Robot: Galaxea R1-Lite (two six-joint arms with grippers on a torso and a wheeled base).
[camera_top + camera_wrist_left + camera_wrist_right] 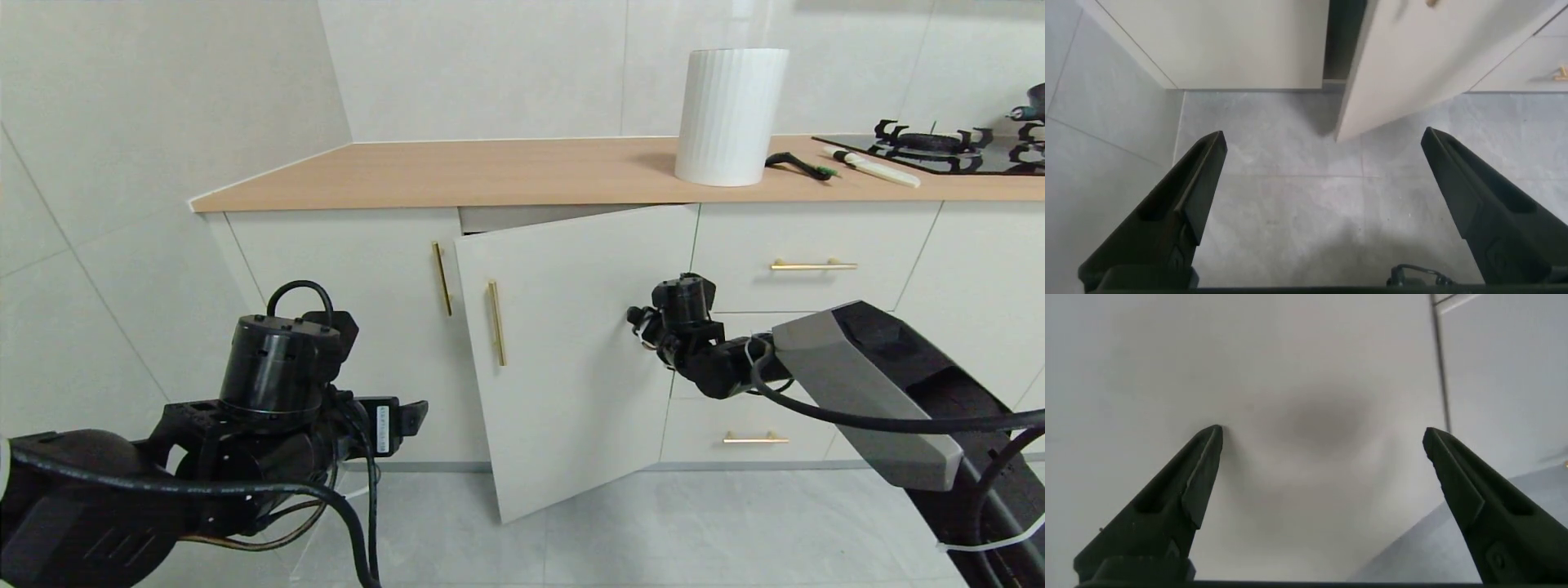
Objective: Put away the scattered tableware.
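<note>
My right gripper (1321,431) is spread wide, its dark fingers (1176,498) rising from the frame's lower corners. A white cabinet door (1290,343) sits close ahead at centre, carrying a soft shadow (1319,425). A thin seam (1440,367) runs down the upper right, and grey floor (1417,555) shows lower right.

Counter (490,171): canister (729,114) right of centre, utensil (796,163) just right of it, second utensil (872,167) right again, hob (931,147) far right. Below counter: ajar door (571,351) between closed door (343,327) on left and drawers (816,245) on right. Right gripper (1323,441) at ajar door's front face. Left gripper (1323,147) low, left, over floor (1290,204).
</note>
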